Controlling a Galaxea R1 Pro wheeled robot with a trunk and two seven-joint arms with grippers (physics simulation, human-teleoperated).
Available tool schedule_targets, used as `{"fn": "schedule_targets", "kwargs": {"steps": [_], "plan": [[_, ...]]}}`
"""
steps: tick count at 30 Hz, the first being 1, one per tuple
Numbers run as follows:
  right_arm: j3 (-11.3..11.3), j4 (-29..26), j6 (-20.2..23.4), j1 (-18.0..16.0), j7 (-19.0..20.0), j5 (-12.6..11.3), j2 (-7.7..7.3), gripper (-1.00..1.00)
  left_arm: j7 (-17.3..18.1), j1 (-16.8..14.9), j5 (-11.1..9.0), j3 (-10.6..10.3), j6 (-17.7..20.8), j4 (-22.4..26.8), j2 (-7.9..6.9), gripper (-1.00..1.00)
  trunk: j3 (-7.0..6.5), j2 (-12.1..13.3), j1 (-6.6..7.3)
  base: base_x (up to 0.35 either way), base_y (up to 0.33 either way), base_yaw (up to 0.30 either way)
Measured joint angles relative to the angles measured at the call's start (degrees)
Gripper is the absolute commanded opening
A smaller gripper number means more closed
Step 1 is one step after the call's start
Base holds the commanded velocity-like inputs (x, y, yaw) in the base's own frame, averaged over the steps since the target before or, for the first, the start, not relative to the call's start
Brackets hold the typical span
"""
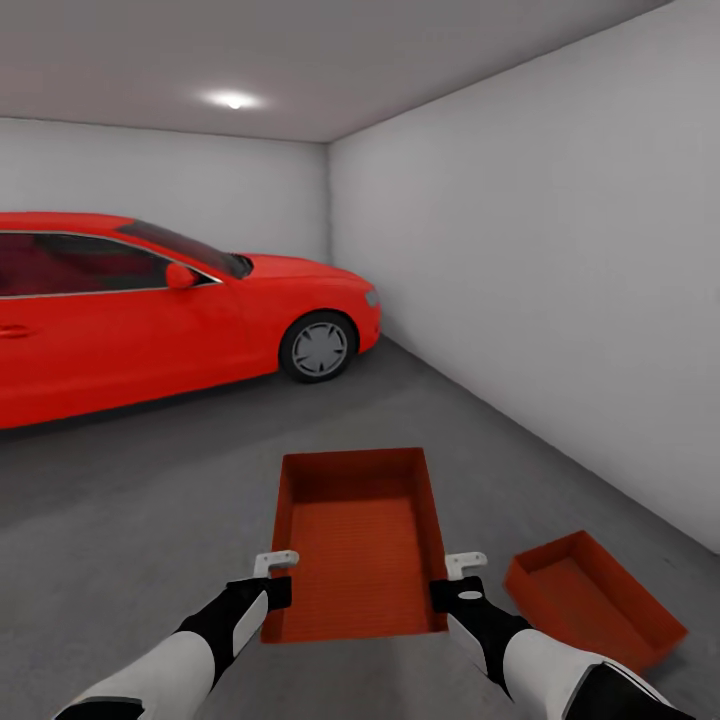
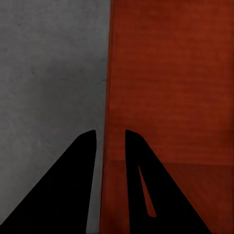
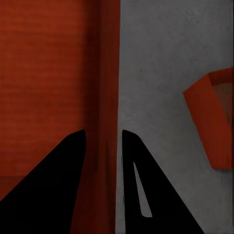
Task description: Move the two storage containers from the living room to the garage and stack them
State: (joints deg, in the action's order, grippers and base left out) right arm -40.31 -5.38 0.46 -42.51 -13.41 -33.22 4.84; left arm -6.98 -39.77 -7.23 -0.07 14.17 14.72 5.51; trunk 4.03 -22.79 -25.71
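Two orange-red storage containers show in the garage: one (image 1: 360, 545) held above the dark grey floor (image 1: 150, 520), the other (image 1: 590, 598) resting on it at the right; left claw (image 1: 277, 563) and right claw (image 1: 465, 563) each pinch a side wall; red car (image 1: 150, 310) beyond.

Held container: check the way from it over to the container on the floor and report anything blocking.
Nothing visible blocks it. The held container, a side wall in each gripper (left gripper, right gripper), has only bare garage floor between it and the other container, lying to its right.
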Motion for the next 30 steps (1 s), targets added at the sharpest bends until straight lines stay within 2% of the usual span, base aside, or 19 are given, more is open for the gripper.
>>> {"fn": "schedule_targets", "kwargs": {"steps": [30], "plan": [[0.01, 0.02, -0.01, 0.0, 0.0, 0.0, 0.01, -1.0, 0.0, 0.0, 0.01, 0.0, 0.0, 0.0, 0.0, -1.0, 0.95, 0.0, 0.0, 0.3, 0.0, -0.261]]}}
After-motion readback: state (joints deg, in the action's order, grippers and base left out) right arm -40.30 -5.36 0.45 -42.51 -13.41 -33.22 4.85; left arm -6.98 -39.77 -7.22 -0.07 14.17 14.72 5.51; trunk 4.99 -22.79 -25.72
